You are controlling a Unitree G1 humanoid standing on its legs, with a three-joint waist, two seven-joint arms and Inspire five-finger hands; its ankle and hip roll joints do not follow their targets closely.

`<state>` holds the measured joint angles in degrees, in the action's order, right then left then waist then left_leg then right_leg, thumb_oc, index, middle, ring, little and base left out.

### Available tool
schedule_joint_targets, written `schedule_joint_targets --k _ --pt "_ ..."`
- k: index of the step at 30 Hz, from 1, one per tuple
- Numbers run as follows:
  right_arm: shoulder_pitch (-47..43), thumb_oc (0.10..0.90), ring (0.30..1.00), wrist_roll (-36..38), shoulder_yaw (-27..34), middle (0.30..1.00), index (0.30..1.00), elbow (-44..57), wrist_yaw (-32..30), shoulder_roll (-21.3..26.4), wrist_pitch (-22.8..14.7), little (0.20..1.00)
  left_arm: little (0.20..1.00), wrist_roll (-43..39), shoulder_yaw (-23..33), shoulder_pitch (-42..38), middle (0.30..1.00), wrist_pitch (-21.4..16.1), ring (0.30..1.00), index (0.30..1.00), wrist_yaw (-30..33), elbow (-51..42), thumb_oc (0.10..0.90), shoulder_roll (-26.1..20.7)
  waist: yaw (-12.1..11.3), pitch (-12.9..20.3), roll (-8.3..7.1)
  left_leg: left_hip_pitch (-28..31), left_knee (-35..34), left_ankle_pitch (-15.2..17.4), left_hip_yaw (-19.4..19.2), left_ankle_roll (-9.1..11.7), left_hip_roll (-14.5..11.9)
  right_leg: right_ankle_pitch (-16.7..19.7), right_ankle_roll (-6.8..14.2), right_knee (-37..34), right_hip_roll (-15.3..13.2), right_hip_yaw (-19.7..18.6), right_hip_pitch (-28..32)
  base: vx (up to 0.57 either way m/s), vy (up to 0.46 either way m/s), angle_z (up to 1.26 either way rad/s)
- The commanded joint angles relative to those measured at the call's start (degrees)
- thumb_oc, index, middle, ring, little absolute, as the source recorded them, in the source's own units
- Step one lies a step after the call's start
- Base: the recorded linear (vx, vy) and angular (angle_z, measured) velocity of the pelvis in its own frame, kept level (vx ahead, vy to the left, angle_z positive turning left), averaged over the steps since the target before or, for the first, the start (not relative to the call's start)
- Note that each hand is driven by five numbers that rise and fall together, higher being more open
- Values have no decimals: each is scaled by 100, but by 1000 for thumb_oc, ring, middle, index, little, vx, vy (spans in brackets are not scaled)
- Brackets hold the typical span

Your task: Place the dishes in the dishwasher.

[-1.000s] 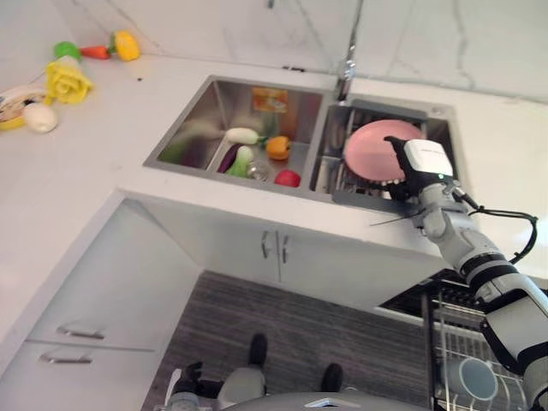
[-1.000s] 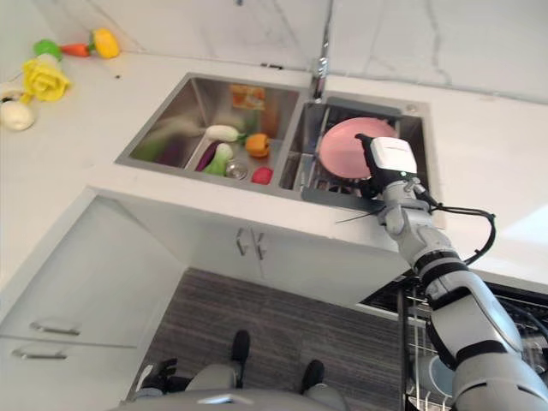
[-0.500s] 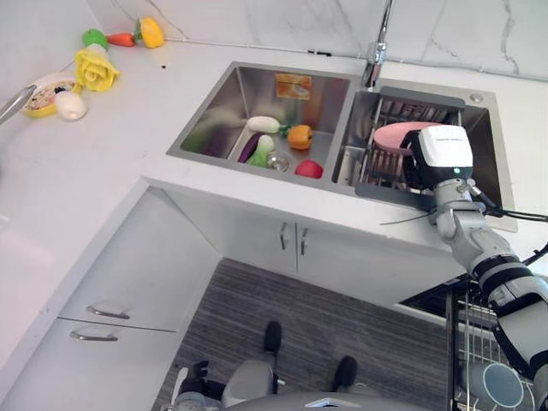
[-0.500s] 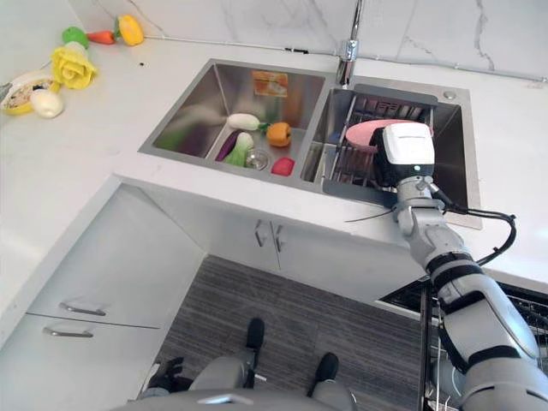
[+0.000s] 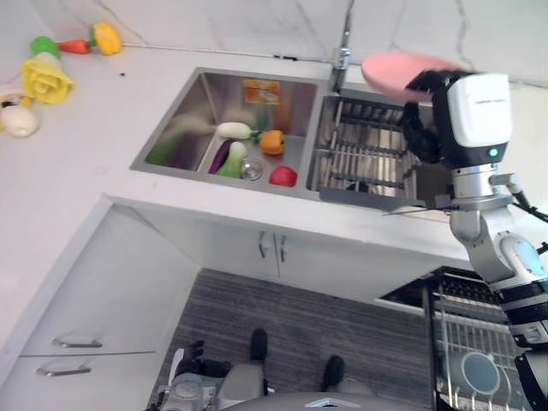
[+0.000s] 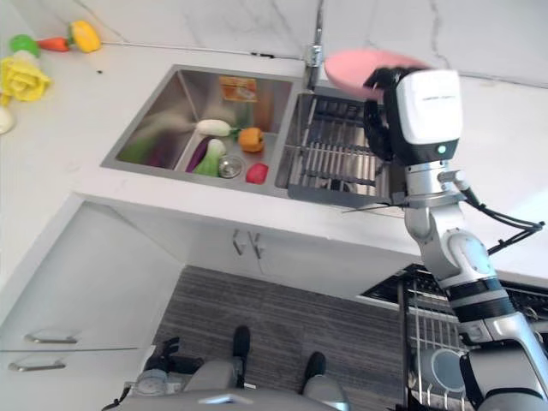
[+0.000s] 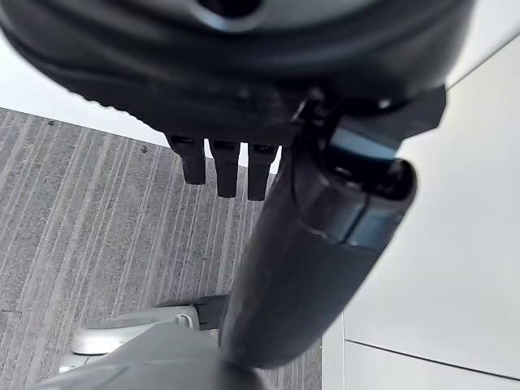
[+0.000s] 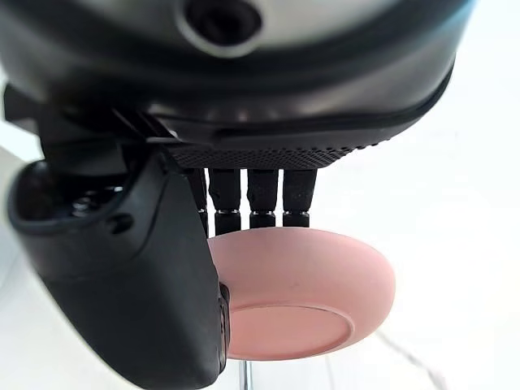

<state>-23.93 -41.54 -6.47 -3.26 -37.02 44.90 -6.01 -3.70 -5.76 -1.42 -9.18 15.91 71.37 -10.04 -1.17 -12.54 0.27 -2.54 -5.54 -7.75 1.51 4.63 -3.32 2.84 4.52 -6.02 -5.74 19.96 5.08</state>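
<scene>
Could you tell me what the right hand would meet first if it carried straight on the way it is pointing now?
Probably the marble wall behind the sink. The right hand holds the pink plate above the sink rack, fingers pointing toward the wall. The plate's far edge would likely touch first, though depth is hard to judge.
</scene>
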Motion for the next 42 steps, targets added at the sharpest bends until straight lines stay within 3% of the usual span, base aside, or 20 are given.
schedule_joint_targets --k 1,2,8,10,11,12,13,19,22,31,32,37,40,42 --pt "-26 400 300 -20 694 300 300 872 -450 289 -224 300 900 319 -228 -261 900 -67 900 900 48 378 800 -117 68 507 -246 284 54 615 -263 180 -201 -454 420 102 -353 -477 101 -2 10 -30" --pt "12 400 300 -21 724 300 300 906 -435 281 -222 300 900 321 -234 -257 900 -66 900 900 47 377 800 -122 47 509 -250 291 54 619 -278 180 -204 -452 420 102 -351 -493 100 -7 25 -41" --pt "907 400 300 16 1491 300 300 1604 -331 331 -354 300 900 459 -114 -159 900 -99 900 900 -59 305 800 -224 420 584 -301 588 54 754 -776 83 -324 -360 442 102 -239 -1110 -54 5 40 -50" --pt "1382 400 300 -102 1941 300 300 1687 -322 696 -342 300 900 490 46 -106 900 -145 900 900 -125 240 800 -305 725 610 -311 766 54 826 -1095 55 -382 -282 473 102 -165 -1503 -169 38 77 -90" --pt "1406 400 300 -97 1959 300 300 1700 -319 700 -344 300 900 490 39 -102 900 -145 900 900 -128 237 800 -302 688 610 -304 781 54 837 -1128 55 -387 -278 474 102 -160 -1536 -173 42 84 -113" --pt "1500 400 300 -45 2060 300 300 1692 -335 748 -355 300 900 450 98 -71 900 -149 900 900 -161 222 800 -357 864 623 -300 894 54 869 -1347 36 -427 -229 490 102 -118 -1776 -248 17 44 -99" --pt "1504 400 300 -42 2060 300 300 1698 -331 746 -355 300 900 449 101 -67 900 -149 900 900 -164 221 800 -359 832 622 -300 910 54 878 -1385 37 -431 -224 490 102 -111 -1813 -253 29 63 -103" --pt "1833 400 300 458 2090 300 300 1641 -36 462 -531 300 900 562 139 90 900 -147 900 900 -235 206 800 -401 1238 644 -235 1275 54 1028 -2070 -45 -458 -77 534 102 28 -2534 -459 33 58 -83" --pt "2180 400 300 388 1955 300 300 1532 298 632 -594 300 900 725 109 136 900 -188 900 900 -314 100 800 -399 1436 561 -205 1481 54 1167 -2433 -110 -406 -26 599 128 135 -2951 -545 10 58 -80" --pt "2130 400 300 377 1331 300 300 821 592 742 -546 300 900 669 66 -69 900 -211 900 900 -286 -33 800 -392 1525 225 -232 1393 86 1154 -2672 -132 -358 145 679 163 178 -3206 -865 -76 18 -36" --pt "1861 400 300 433 969 300 300 288 599 800 -446 300 900 556 13 -247 900 -219 900 900 -231 -78 800 -409 1444 -99 -320 1165 153 1070 -2657 -108 -367 246 682 198 159 -3184 -1076 -189 -28 0" --pt "1346 400 300 578 365 300 300 -510 681 713 -326 300 900 615 -162 -609 900 -125 900 900 -76 170 800 -283 1242 -484 -484 715 445 1013 -2498 -47 -438 324 645 269 93 -3029 -1298 -159 -92 -4" --pt "1048 400 300 683 145 300 300 -1188 631 841 -185 300 900 718 -322 -553 900 -118 900 900 -64 139 800 -397 1047 -701 -463 412 563 906 -2370 -1 -455 376 622 335 23 -2889 -1467 -113 -99 5" --pt "785 400 300 743 12 300 300 -1529 619 871 -104 300 900 324 -123 -535 900 -75 900 900 -168 237 800 -404 972 -811 -405 227 684 898 -2255 29 -480 347 620 363 -43 -2766 -1505 -58 -87 28"
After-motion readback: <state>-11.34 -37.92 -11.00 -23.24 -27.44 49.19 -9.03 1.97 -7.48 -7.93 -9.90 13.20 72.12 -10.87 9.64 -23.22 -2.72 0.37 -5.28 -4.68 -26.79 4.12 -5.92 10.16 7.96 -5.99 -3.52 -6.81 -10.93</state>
